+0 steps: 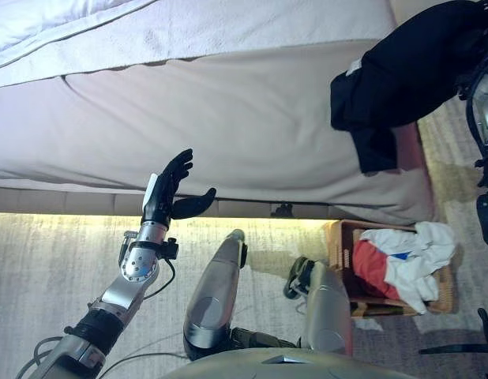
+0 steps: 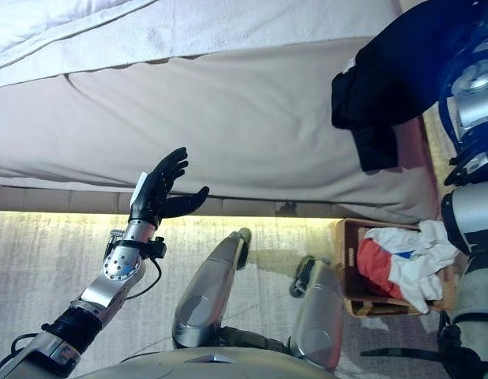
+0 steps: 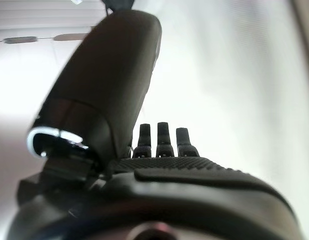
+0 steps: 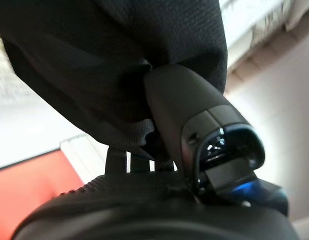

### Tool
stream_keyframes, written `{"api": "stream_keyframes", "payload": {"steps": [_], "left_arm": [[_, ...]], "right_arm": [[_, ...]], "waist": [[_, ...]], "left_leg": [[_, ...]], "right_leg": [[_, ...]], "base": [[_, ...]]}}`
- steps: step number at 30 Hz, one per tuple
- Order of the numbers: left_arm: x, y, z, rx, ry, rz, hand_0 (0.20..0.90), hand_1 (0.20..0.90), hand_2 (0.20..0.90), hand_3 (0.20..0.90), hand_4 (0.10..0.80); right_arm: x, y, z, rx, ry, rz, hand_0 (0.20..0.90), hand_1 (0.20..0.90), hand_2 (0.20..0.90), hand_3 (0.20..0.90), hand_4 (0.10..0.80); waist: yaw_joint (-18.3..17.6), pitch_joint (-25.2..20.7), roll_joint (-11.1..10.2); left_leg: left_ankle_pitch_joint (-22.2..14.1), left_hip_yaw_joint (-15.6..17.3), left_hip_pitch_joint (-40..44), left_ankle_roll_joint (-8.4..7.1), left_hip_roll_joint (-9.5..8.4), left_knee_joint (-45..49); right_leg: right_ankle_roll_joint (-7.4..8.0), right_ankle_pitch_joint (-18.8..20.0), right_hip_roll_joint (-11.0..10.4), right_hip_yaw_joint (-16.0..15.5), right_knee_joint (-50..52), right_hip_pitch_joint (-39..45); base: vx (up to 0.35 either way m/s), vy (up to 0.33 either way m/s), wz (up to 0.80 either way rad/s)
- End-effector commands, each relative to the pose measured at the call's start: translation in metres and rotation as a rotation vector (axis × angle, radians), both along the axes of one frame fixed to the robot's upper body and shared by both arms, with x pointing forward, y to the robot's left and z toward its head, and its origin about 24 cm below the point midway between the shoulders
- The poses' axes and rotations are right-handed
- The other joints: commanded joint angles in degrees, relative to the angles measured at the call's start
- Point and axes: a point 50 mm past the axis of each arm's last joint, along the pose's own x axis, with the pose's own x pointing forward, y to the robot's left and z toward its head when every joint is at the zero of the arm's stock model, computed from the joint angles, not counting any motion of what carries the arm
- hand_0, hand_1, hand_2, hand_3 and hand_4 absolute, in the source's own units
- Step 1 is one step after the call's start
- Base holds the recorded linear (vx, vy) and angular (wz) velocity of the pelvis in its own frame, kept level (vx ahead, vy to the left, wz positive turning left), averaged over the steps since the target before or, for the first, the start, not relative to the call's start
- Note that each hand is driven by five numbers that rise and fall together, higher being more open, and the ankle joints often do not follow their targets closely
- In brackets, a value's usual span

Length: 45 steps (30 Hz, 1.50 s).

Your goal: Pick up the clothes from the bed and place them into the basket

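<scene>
Woven tan wicker basket (image 1: 445, 296), on floor nearest, already holding white and red clothes (image 1: 402, 257). Left hand (image 1: 169, 189): fingers straight, empty, idle beside pale-sheeted bed (image 1: 228, 118). Right hand (image 4: 184, 125): clamped on black fabric garment (image 1: 402, 75), lifted off bed, likely for carrying basketward.

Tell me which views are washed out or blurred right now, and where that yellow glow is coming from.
Left wrist view: backdrop blown out white beyond the open left hand, nothing readable. Right wrist view: black garment fills the view, with the right hand against it; the background is soft. Left eye view: a yellow strip glows on the floor along the base of the bed; the basket is evenly lit.
</scene>
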Motion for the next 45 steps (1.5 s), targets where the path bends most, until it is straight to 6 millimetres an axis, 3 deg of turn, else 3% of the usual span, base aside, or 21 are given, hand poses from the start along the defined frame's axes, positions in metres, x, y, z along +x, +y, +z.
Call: {"api": "stream_keyframes", "payload": {"steps": [1, 5, 9, 14, 17, 30, 38, 45], "left_arm": [[-0.013, 0.0, 0.006, 0.006, -0.076, -0.023, 0.9, 0.9, 0.9, 0.9, 0.8], [-0.015, 0.002, 0.001, 0.004, -0.07, -0.011, 0.9, 0.9, 0.9, 0.9, 0.8], [-0.009, 0.001, -0.005, 0.027, -0.043, -0.005, 0.9, 0.9, 0.9, 0.9, 0.8], [-0.002, 0.004, -0.014, 0.015, 0.01, 0.019, 0.9, 0.9, 0.9, 0.9, 0.8], [0.002, 0.006, -0.016, 0.003, 0.028, 0.028, 0.9, 0.9, 0.9, 0.9, 0.8], [0.009, 0.001, -0.024, 0.033, 0.058, -0.01, 0.9, 0.9, 0.9, 0.9, 0.8], [0.017, -0.006, -0.022, 0.021, 0.062, -0.012, 0.9, 0.9, 0.9, 0.9, 0.8], [0.019, -0.006, -0.024, 0.029, 0.082, 0.005, 0.9, 0.9, 0.9, 0.9, 0.8]], "right_arm": [[-0.033, -0.017, 0.054, -0.134, -0.204, -0.012, 0.3, 0.3, 0.3, 0.2, 0.1], [-0.044, -0.022, 0.065, -0.19, -0.223, -0.022, 0.3, 0.3, 0.3, 0.2, 0.1], [-0.048, -0.019, 0.073, -0.231, -0.224, 0.001, 0.3, 0.3, 0.3, 0.2, 0.1], [-0.054, -0.018, 0.072, -0.193, -0.281, 0.039, 0.3, 0.3, 0.3, 0.2, 0.1], [-0.057, -0.021, 0.059, -0.187, -0.272, 0.034, 0.3, 0.3, 0.3, 0.2, 0.1], [-0.068, -0.033, 0.017, -0.136, -0.119, 0.087, 0.3, 0.3, 0.3, 0.2, 0.1], [-0.077, -0.039, -0.009, -0.054, -0.177, 0.094, 0.3, 0.3, 0.3, 0.2, 0.1], [-0.08, -0.032, -0.037, -0.023, -0.196, 0.116, 0.3, 0.3, 0.3, 0.2, 0.1]], "waist": [[-1.13, -16.9, -3.01], [-3.68, -21.1, -3.93], [-6.19, -23.75, -3.94], [-9.72, -25.47, -3.8], [-11.94, -26.02, -3.91], [-21.7, -26.73, -2.88], [-24.76, -27.09, -2.12], [-26.42, -26.79, -1.28]], "left_leg": [[-2.59, 3.04, 5.86, 1.35, 0.67, -7.87], [0.97, 4.47, 11.69, 0.22, 1.54, -19.66], [3.84, 5.39, 15.25, -0.73, 2.6, -27.09], [5.07, 7.59, 18.25, -1.17, 3.37, -32.51], [4.82, 9.13, 19.25, -1.18, 3.58, -33.83], [1.61, 17.22, 21.92, -0.63, 4.95, -32.45], [1.14, 20.14, 22.65, -0.72, 5.32, -32.54], [0.71, 21.04, 22.71, -0.49, 5.18, -32.08]], "right_leg": [[-2.98, 0.82, 5.91, -4.05, -15.01, 10.94], [-0.31, 6.27, 6.65, -1.53, -25.42, 14.31], [1.38, 9.57, 7.04, 0.9, -30.92, 15.98], [3.09, 12.37, 6.95, 3.84, -35.13, 16.75], [3.75, 13.64, 7.07, 6.01, -36.91, 16.6], [4.89, 15.11, 8.81, 15.93, -37.47, 14.17], [5.36, 15.86, 9.46, 18.01, -37.94, 13.48], [5.57, 15.95, 9.66, 18.82, -37.66, 12.88]], "base": [[0.079, 0.021, -0.19], [0.019, 0.034, -0.12], [-0.028, 0.049, -0.22], [-0.023, 0.041, -0.3], [-0.028, 0.038, -0.25], [0.011, 0.056, -0.4], [0.021, -0.003, -0.26], [0.004, -0.015, -0.13]]}}
